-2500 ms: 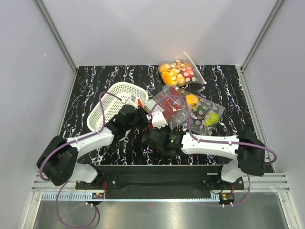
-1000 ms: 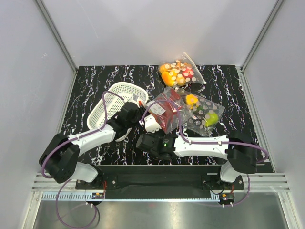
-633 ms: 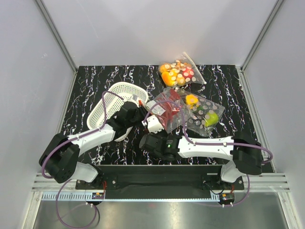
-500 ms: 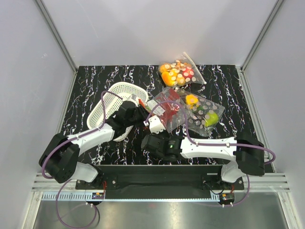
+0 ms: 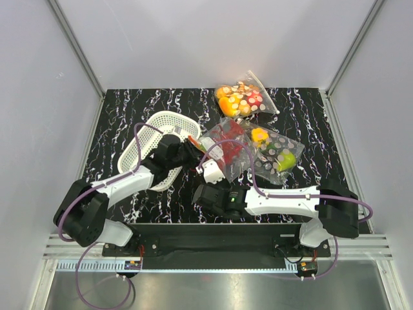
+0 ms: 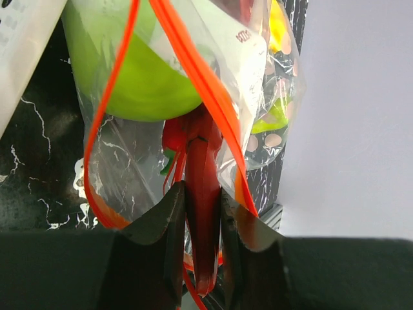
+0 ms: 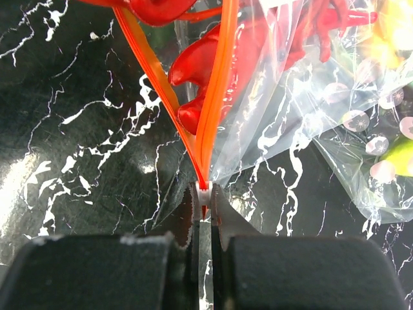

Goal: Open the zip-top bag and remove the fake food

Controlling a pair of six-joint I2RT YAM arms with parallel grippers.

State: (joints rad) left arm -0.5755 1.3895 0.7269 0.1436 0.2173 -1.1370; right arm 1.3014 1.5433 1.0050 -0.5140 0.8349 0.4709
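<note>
The zip-top bag [image 5: 227,145] lies mid-table with its orange-red zip strip [image 7: 216,77] parted into an open mouth. My left gripper [image 5: 191,155] reaches into that mouth; in the left wrist view it [image 6: 202,194] is shut on a long, tapered red piece of the fake food [image 6: 203,213]. I cannot tell whether this is the lobster or the chili. The green apple [image 6: 142,71] sits in the bag just beyond. My right gripper [image 5: 210,169] is shut [image 7: 204,194] on the white slider [image 7: 204,189] at the end of the zip. The red lobster [image 7: 213,71] shows through the plastic.
A white basket [image 5: 143,145] stands left of the bag, right beside my left arm. Two polka-dotted bags of fruit lie at the back [image 5: 242,97] and to the right [image 5: 279,152], the right one touching the zip-top bag.
The right gripper has shifted a little toward the near edge with the slider. The left gripper has edged back toward the basket. The bag's mouth is pulled wider between them.
</note>
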